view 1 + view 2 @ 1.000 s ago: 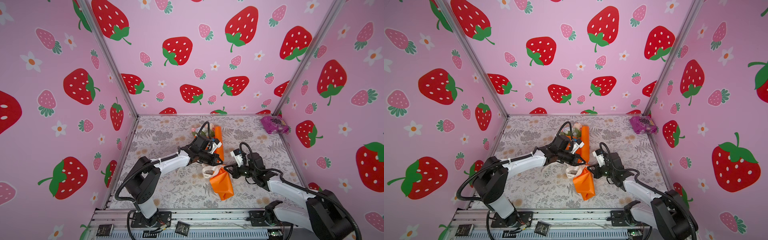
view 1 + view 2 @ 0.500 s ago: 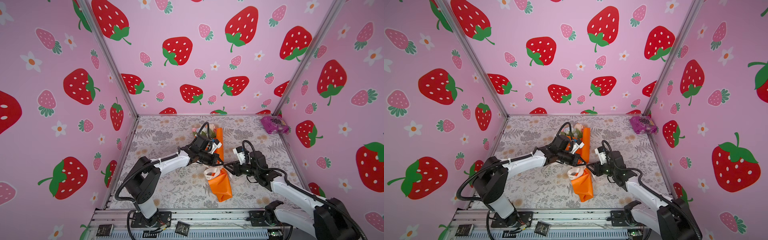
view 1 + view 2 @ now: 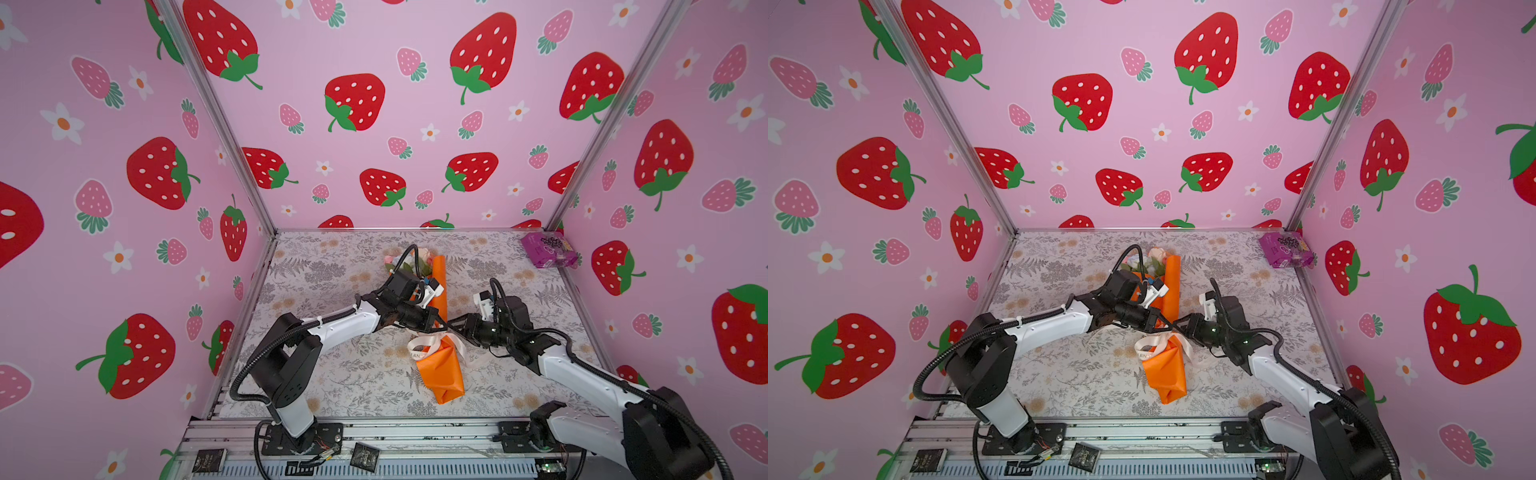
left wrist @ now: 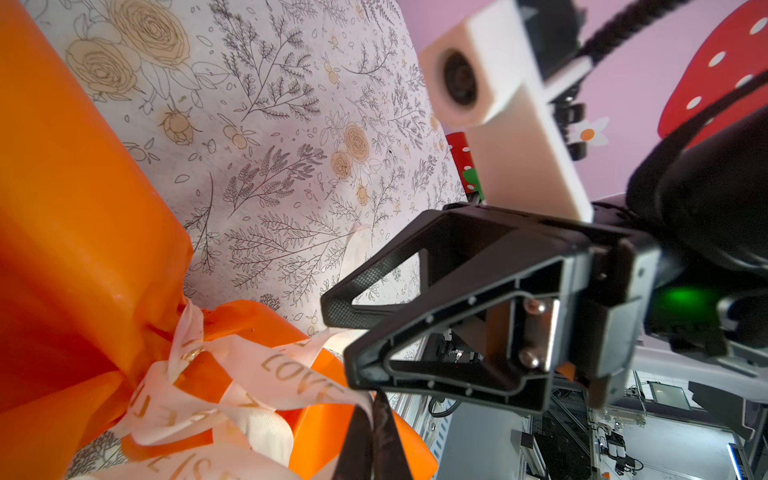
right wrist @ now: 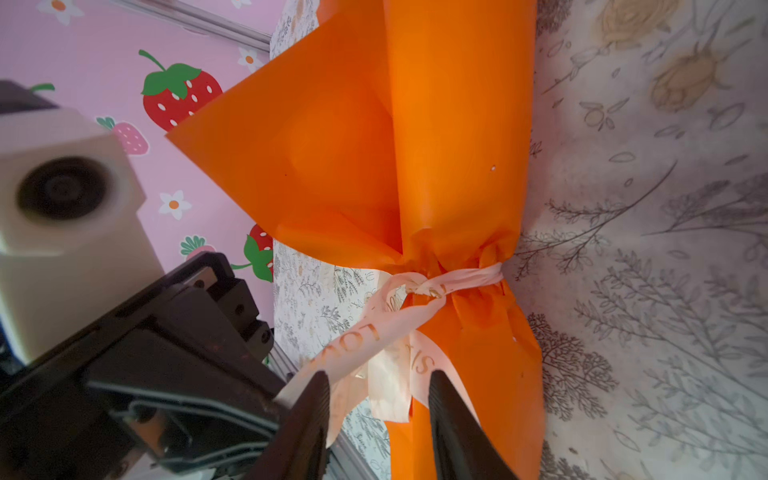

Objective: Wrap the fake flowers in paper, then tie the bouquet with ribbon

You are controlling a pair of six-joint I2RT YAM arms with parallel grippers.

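Bouquet of fake flowers (image 3: 439, 370): one item, lying flat on the table (image 3: 332, 374) toward its middle, well apart from the purple packet (image 3: 547, 250). One packet is counted, in the far right corner; its print is too small to read. Also counted: one ribbon (image 4: 257, 365) and two grippers. The bouquet is rolled in bright orange wrapping paper (image 5: 457, 124), smooth along its length and crumpled where it is cinched at the waist. Its flower heads (image 3: 417, 258), pink and pale, show at the end nearer the packet; their number cannot be told. The folded base end lies farther from the packet. The ribbon is pale pink with gold lettering, wound around the waist and crossed in one knot, with loose loops and tails beside it. "LOVE" reads clearly in the left wrist view, "IS" in the right wrist view, and the remaining letters are incomplete. Both grippers meet at the waist, well apart from the packet. The left gripper (image 4: 370, 432) is fully closed, pinching a ribbon tail. The right gripper (image 5: 378, 376) has its fingers (image 5: 449, 415) apart, with a ribbon tail lying in the gap, ungripped.
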